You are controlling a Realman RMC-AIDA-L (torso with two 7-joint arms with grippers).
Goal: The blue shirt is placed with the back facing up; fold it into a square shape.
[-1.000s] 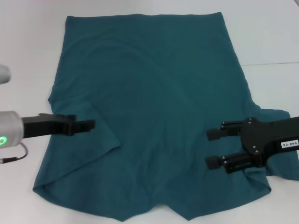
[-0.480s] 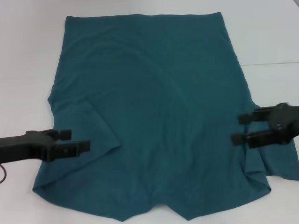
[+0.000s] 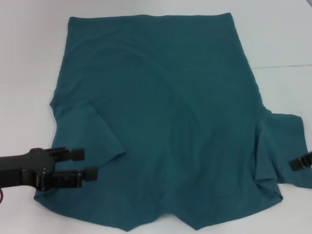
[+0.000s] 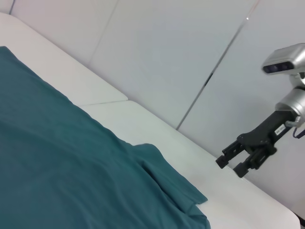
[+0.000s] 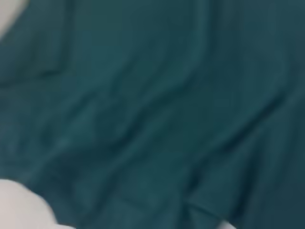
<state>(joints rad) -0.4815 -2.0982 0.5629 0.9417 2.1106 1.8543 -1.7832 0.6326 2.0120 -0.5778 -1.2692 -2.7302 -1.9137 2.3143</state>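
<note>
The blue shirt (image 3: pixel 165 112) lies flat on the white table with its plain back up and its hem at the far side. Its left sleeve is folded inward over the body, while the right sleeve (image 3: pixel 285 146) lies spread out to the side. My left gripper (image 3: pixel 86 164) hovers open over the shirt's near left corner, holding nothing. Only a fingertip of my right gripper (image 3: pixel 301 163) shows at the right edge, by the spread sleeve. The left wrist view shows that right gripper (image 4: pixel 232 166) open and empty beyond the shirt (image 4: pixel 57 171). The right wrist view is filled with the shirt's cloth (image 5: pixel 157 109).
The white table (image 3: pixel 29 58) surrounds the shirt, with a seam line (image 3: pixel 285 65) on its right side. A light panelled wall (image 4: pixel 167 57) stands behind the table in the left wrist view.
Only my right arm has drawn back outward. The left gripper slid toward the shirt's near left corner; the right gripper moved right, off the body and almost out of view. The shirt has not shifted.
</note>
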